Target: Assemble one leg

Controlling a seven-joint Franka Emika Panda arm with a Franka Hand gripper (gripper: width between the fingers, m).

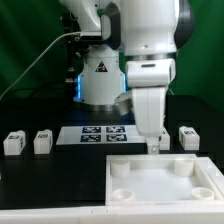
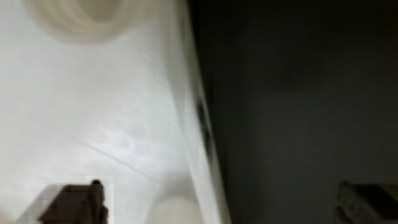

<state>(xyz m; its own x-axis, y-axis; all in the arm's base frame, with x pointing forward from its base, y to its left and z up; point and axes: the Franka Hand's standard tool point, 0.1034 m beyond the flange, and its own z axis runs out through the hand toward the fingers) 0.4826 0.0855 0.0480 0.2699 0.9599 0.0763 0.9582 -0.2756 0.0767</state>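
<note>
Tray (image 1: 160, 184): lg white square, matte, raised rim, lying by the desk (image 1: 35, 190) edge nearest the exterior cam, toward the corner at the exterior view's right. Round sockets at its corners, shallow cups w/ white floors. In the wrist view one socket (image 2: 80, 18) reads as a ringed circle in the smooth white face; the tray's straight edge runs against the dark desk top. The leg (image 1: 188, 136): small white blocky peg w/ b&w square tag, standing on the desk just beyond the tray's back corner on the exterior view's right, close beside my gripper (image 1: 156, 146) but apart from it. Two look-alike pegs (image 1: 27, 142) stand side by side toward the desk edge at the exterior view's left, well apart from the tray. Marker board (image 1: 100, 133): thin flat white sheet w/ tags, mid-desk, behind the tray. My arm is white and bulky, the wrist pointing straight down over the tray's back rim. Fingers spread wide w/ nothing between them; the dark fingertips (image 2: 71, 205) straddle the tray edge, one over white, one over desk. Can't tell if the tips touch.
</note>
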